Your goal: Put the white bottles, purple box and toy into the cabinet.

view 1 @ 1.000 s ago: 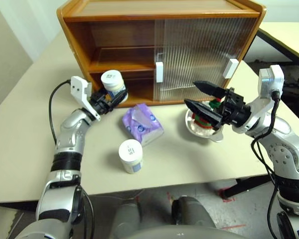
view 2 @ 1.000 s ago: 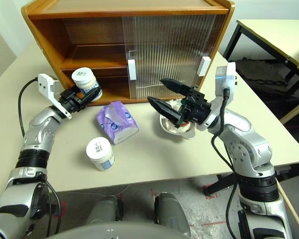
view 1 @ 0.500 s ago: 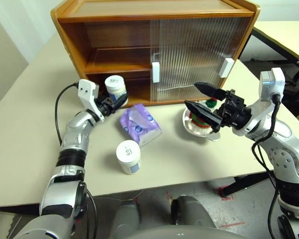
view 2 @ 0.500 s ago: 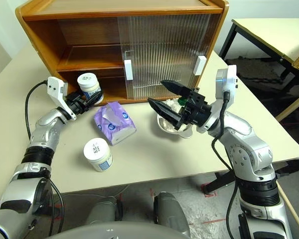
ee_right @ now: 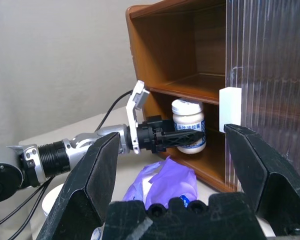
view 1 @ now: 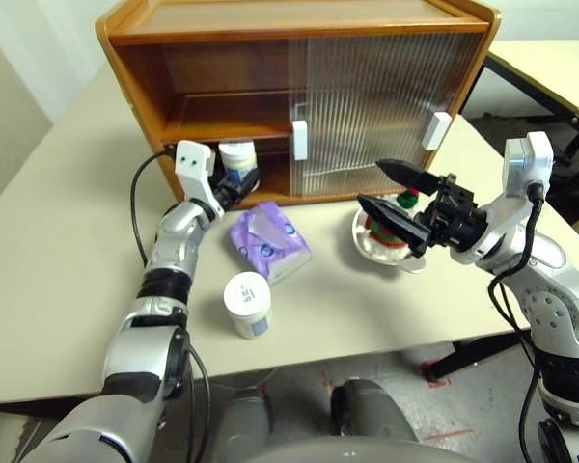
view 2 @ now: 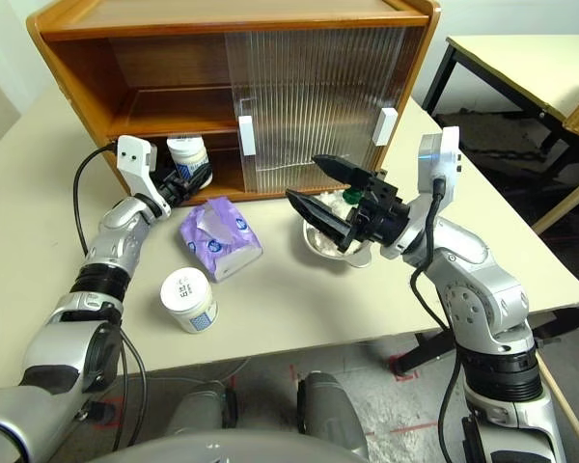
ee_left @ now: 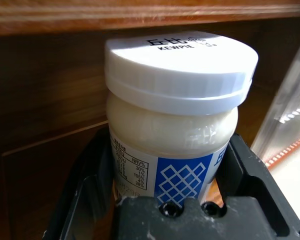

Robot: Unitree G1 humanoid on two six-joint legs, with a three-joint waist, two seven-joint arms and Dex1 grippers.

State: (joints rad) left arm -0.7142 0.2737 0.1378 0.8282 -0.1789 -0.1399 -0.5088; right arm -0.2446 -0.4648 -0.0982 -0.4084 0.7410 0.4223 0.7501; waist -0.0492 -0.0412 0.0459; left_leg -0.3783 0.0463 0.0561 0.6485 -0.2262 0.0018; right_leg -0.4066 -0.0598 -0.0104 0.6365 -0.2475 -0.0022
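A squat white jar (ee_left: 175,105) with a wide ribbed lid and blue-latticed label sits clamped in the left gripper (view 1: 234,183) inside the cabinet (view 1: 299,87), under its middle shelf, while the right gripper (view 1: 391,190) gapes empty before its ribbed doors.

Toy (view 1: 398,214) in its bowl (view 1: 374,249), seemingly mostly behind right gripper (view 1: 387,187).

So the big orange-brown wooden cabinet (view 1: 299,87) sits at the far side of the pale table (view 1: 48,270). One squat white plastic jar (view 1: 237,160) is inside its lower left compartment. The soft lavender crinkly pack (view 1: 268,241) lies just in front, another white jar (view 1: 247,303) nearer, and the small white bowl (view 1: 378,253) to the right.
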